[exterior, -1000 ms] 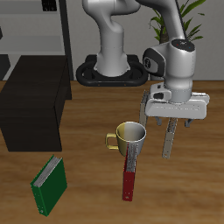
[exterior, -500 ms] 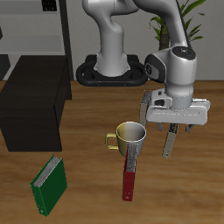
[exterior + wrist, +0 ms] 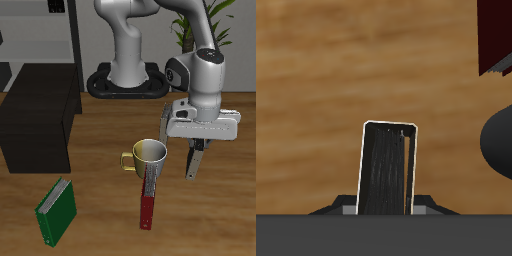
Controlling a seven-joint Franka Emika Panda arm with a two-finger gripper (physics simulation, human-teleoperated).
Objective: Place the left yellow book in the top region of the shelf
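Tabletop [image 3: 100, 160]: mug [image 3: 148, 156], red book [image 3: 148, 205], green book [image 3: 57, 210] lying near | fingers [image 3: 196, 160] now closed on a thin book | yellow book not showing; shelf [image 3: 38, 115] waiting.

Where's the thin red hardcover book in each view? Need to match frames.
Exterior: red book lies toward the wooden table's front edge, just in front of the yellow mug.
Wrist: partly in frame, cut by the edge.
Shared landmark: the mug, likely the dark rounded shape.
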